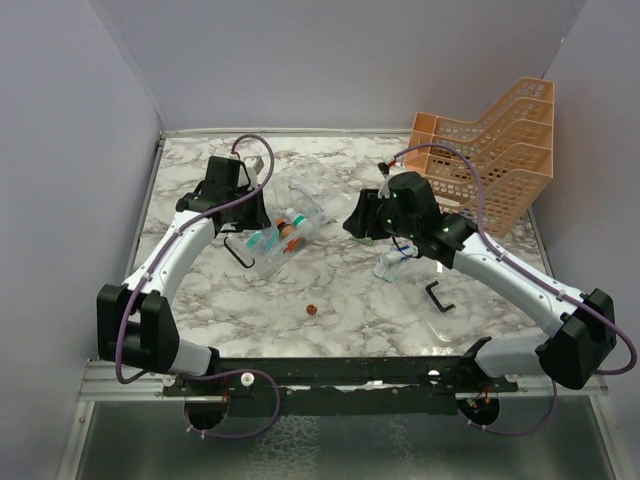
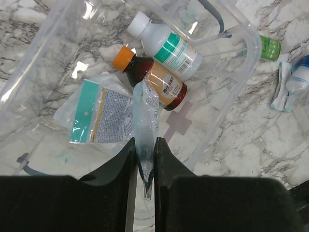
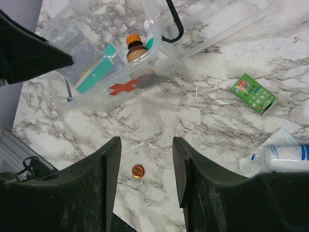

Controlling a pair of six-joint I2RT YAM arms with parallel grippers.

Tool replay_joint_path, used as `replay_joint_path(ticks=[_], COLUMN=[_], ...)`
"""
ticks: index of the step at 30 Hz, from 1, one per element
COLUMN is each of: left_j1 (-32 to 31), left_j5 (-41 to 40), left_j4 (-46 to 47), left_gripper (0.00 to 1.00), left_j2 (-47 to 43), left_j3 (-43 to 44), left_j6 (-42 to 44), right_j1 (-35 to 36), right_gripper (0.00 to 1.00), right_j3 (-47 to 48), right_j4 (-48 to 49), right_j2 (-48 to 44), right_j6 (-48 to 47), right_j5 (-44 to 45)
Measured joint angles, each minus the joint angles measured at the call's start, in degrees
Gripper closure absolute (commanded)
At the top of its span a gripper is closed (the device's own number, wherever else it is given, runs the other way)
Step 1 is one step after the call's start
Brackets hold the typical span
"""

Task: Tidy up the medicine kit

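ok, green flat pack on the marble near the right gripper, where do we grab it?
Take the green pack across its narrow width, pinching the two long edges, coming straight down. It lies flat and skewed on bare marble, nothing touching it, so the right gripper would likely need a wrist turn to line up.

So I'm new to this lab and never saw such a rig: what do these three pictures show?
Two robot arms are bolted at a table's near edge. The wide picture looks down from above and behind them; the other two come from a camera on each wrist. The left tool is shut on a clear sachet at the open medicine kit, a clear box holding a white bottle, a brown bottle and a flat packet. The right tool is open and empty above the table. Loose on the table lie a green packet, a wrapped white tube and a small orange cap. An orange mesh rack stands at the back right.
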State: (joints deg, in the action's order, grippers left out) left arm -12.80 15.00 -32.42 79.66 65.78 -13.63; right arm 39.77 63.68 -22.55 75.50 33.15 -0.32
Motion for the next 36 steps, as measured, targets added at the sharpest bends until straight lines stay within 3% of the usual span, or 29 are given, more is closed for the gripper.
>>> replay_joint_path(ticks=[11,22,25,29,36], left_j1=[1.77,4.55,4.55,4.55,4.55], left_j5=[5.77,14.38,14.51,12.90,6.14], left_j4=[-0.20,-0.33,-1.09,-2.78,-4.98], left_gripper=[1.00,0.92,0.85,0.64,0.56], left_j2=[6.08,9.49,10.73,11.02,10.80], left_j3=[-0.98,-0.98,-1.01,-0.98,0.63], left_j6=[0.76,0.70,0.76,0.76,0.70], right_j1=[0.00,0.00,0.00,0.00,0.00], right_gripper=[0.53,0.53,0.53,0.54,0.54], right_j3=[-0.26,-0.57,-0.59,-0.76,-0.98], right_j4=[1.66,2.25,2.34,2.40,2.69], right_j2=[-0.02,1.29,1.73,2.08,2.14], right_j6=[-0.24,0.90,1.16,1.33,1.60], right_j5=[-2.34,-3.61,-3.85,-3.89,-4.20])
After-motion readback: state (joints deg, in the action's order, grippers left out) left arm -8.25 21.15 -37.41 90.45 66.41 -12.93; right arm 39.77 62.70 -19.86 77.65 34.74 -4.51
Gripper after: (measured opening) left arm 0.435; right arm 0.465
